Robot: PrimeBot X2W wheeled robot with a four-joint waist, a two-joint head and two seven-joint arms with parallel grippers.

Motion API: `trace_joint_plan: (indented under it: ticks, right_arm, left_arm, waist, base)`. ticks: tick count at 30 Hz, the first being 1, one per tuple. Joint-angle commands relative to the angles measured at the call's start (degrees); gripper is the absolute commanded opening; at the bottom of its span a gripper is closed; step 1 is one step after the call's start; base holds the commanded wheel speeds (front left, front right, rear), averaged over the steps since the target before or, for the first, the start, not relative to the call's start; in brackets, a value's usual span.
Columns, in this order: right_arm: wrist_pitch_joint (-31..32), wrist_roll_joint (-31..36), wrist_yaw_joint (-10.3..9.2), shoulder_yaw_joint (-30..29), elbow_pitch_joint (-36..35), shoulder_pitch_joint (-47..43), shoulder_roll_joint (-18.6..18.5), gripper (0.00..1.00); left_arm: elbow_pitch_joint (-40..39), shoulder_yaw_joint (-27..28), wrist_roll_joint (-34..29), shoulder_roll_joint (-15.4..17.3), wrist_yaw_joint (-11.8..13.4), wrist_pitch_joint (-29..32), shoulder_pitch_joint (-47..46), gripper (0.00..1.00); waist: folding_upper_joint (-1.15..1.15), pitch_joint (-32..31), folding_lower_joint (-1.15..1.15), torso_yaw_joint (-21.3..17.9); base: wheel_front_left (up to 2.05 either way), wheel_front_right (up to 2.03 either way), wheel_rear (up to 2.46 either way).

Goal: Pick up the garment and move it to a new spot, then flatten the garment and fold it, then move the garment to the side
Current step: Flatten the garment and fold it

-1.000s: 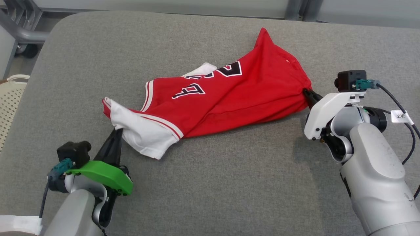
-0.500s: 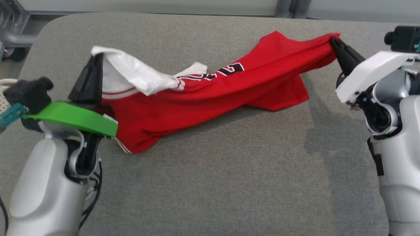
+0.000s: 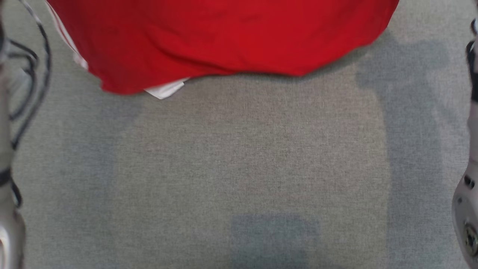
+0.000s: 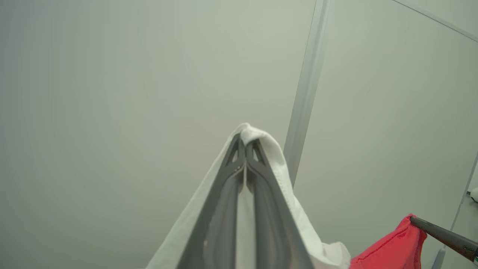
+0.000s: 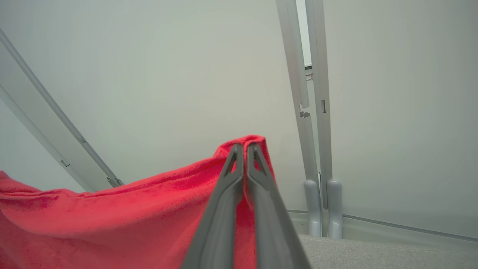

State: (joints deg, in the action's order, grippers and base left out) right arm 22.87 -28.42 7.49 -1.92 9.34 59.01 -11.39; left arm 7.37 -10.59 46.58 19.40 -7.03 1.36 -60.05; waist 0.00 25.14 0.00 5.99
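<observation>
The garment is a red jersey with white trim, hanging spread out across the top of the head view, its lower hem just above the grey padded surface. A white corner peeks out under the hem at the left. In the left wrist view my left gripper is shut on a white fold of the garment, held up in front of a pale wall. My right gripper is shut on a red corner of the garment. The right gripper's dark finger also shows pinching the red cloth.
Parts of my left arm with black cables and my right arm line the head view's edges. Behind the surface stand pale wall panels and upright metal posts. The grey surface's far edge lies below the right gripper.
Both grippers have risen and spread apart, lifting the garment off the surface until it hangs stretched between them. The head camera has shifted too.
</observation>
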Motion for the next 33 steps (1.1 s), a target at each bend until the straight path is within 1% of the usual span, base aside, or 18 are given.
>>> trace_joint_plan:
  ticks: [1,3,7,10,13,19,22,23,26,27,31,33]
  right_arm:
    - [-0.51,0.55,-0.01,0.06,0.66,2.18,-0.42,0.00]
    - [-1.30,1.70,-0.01,-0.32,2.09,6.85,-0.66,0.00]
    - [-3.62,4.19,-0.01,-0.61,5.69,15.72,-0.13,0.00]
    - [-6.60,6.18,-0.01,-2.06,8.80,21.61,0.76,0.00]
    - [-10.76,8.47,-0.01,-3.91,12.24,26.53,1.75,0.00]
    - [-21.64,14.25,-0.01,-9.12,18.10,33.85,4.23,0.00]
    - [-25.76,16.26,-0.01,-9.84,20.73,36.53,4.70,0.00]
    - [-27.37,16.80,-0.01,-9.03,22.21,37.17,4.97,0.00]
    - [-28.44,17.54,-0.01,-5.96,24.36,35.68,4.10,0.00]
    - [-28.55,17.59,-0.01,-5.01,25.02,34.82,3.57,0.00]
    - [-28.60,15.80,-0.01,-0.28,26.88,29.94,2.00,0.00]
    - [-28.16,14.61,-0.02,2.21,26.91,26.80,0.38,0.00]
  left_arm:
    - [-0.28,0.39,0.12,0.72,-0.11,-0.22,-2.93,0.00]
    - [-0.25,-0.01,-0.57,1.35,-0.28,-0.50,-7.94,0.00]
    - [1.94,-0.32,-1.04,1.06,-0.44,-1.63,-17.23,0.00]
    - [4.04,-1.07,-1.88,0.47,-0.43,-2.78,-23.66,0.00]
    - [5.98,-0.83,-2.49,-0.14,-0.44,-5.29,-29.52,0.00]
    - [11.74,0.52,-3.94,-1.61,-0.43,-11.74,-40.05,0.00]
    - [12.83,0.38,-4.33,-2.58,-0.49,-14.48,-43.46,0.00]
    - [12.93,-0.45,-4.61,-2.99,-0.52,-15.33,-44.62,0.00]
    - [13.38,-2.14,-4.03,-3.13,-0.49,-16.07,-42.99,0.00]
    - [13.70,-2.82,-4.18,-2.70,-0.50,-16.02,-41.64,0.00]
    - [14.33,-5.29,-3.89,-1.21,-0.50,-16.45,-34.75,0.00]
    - [13.52,-5.98,-3.49,-0.36,-0.51,-16.60,-30.08,0.00]
  waist:
    - [0.00,5.88,0.00,-2.63]
    - [0.00,8.01,0.00,-3.09]
    - [0.00,11.97,0.00,-4.37]
    - [0.00,14.16,0.00,-5.14]
    - [0.00,15.33,0.00,-6.01]
    - [0.00,15.74,0.00,-7.99]
    - [0.00,15.70,0.00,-8.41]
    - [0.00,15.86,0.00,-8.62]
    - [0.00,16.77,0.00,-8.87]
    - [0.00,17.15,0.00,-8.80]
    - [0.00,17.87,0.00,-8.39]
    - [0.00,17.67,0.00,-7.98]
  base:
    - [0.00,0.00,0.00]
    - [0.00,0.00,0.00]
    - [0.00,0.00,0.00]
    - [0.00,0.00,0.00]
    - [0.00,0.00,0.00]
    - [0.00,0.00,0.00]
    - [0.00,0.00,0.00]
    - [0.00,0.00,0.00]
    - [0.00,0.00,0.00]
    - [0.00,0.00,0.00]
    - [0.00,0.00,0.00]
    - [0.00,0.00,0.00]
